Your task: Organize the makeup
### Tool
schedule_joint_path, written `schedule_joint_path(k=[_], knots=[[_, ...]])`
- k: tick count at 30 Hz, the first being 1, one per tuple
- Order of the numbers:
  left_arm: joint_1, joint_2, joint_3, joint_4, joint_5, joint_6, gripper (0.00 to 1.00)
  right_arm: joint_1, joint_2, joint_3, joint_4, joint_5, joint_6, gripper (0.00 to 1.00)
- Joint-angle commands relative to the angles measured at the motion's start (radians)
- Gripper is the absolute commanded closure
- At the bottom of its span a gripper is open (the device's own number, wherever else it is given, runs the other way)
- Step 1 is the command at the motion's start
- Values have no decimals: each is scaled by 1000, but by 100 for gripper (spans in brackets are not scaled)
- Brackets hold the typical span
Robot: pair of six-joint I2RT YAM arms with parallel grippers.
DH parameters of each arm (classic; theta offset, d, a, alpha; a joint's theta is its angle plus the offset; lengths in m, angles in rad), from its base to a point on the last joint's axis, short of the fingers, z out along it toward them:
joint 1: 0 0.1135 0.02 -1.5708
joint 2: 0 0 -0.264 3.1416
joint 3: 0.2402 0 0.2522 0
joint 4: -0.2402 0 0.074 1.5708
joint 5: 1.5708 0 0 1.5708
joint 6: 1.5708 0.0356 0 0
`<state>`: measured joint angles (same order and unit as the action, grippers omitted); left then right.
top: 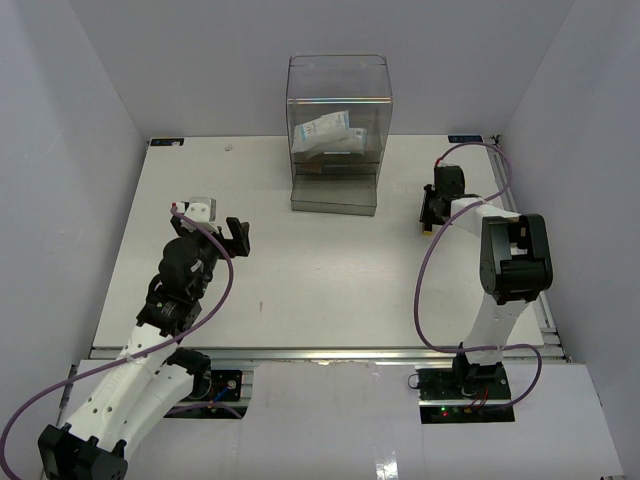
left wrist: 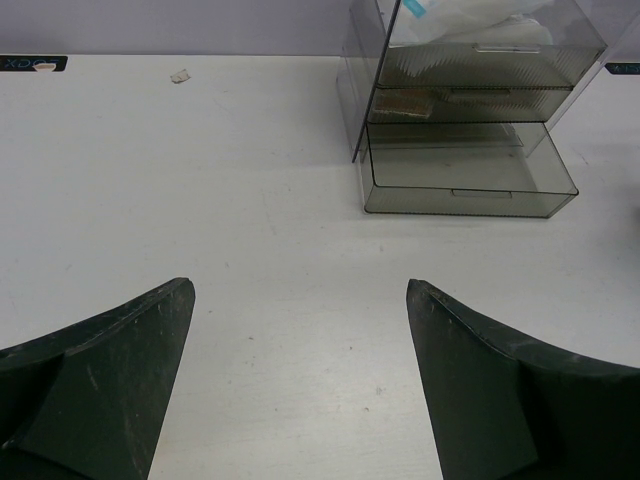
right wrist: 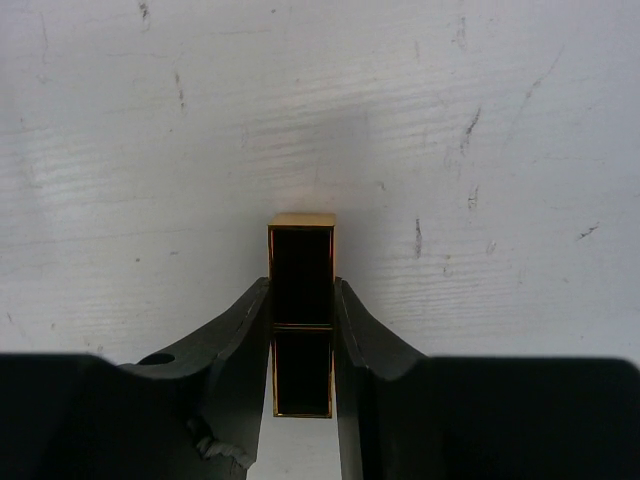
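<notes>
Well along, judging by the layout. Already stowed in the clear drawer box [top: 337,205] at the upper middle of the overhead view: white-blue sachets [top: 328,133] on the upper level and, in the left wrist view, a flat brown piece [left wrist: 405,103] in the middle drawer, probably a palette. Bottom drawer [left wrist: 465,190] pulled out, with nothing visible inside. No other makeup seen loose on the counter [top: 300,290], apart from one piece at the right.

Left to do, at a guess: carrying that last piece, a small dark tube [right wrist: 301,262], across to the box, then perhaps closing the drawer. Right tool [right wrist: 301,292] clamped on the tube, one finger against each long side, at the right of the overhead view, well apart from the box. Unclear whether resting on the counter or just lifted. Left tool [left wrist: 300,290] spread wide and gripping nothing, at the left of the overhead view, facing the box.

Tube itself: black, slim, square-edged, with gold trim along the edges, a gold end at the far tip and a thin seam across the middle. Rigid-looking, much like a lipstick case.
</notes>
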<state>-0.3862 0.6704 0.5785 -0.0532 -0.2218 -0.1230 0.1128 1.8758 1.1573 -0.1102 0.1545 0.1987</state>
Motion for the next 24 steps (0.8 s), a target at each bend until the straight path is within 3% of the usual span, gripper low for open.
schedule_joint_path(k=[1, 6, 8, 10, 16, 24], knots=[[1, -10, 11, -8, -7, 4, 2, 47, -116, -30, 68, -112, -165, 90], [1, -8, 12, -9, -1, 0, 2, 204, -244, 4, 68, -259, -467, 92], [1, -8, 12, -11, -2, 0, 2, 252, -262, 54, -3, -391, -631, 92], [3, -8, 12, -12, -6, 0, 2, 303, -255, 114, -29, -414, -754, 88], [3, -12, 10, -13, -25, 2, 2, 415, -53, 343, -105, -302, -992, 86], [3, -6, 9, -16, -43, 6, 2, 433, 136, 540, -111, -194, -1072, 80]])
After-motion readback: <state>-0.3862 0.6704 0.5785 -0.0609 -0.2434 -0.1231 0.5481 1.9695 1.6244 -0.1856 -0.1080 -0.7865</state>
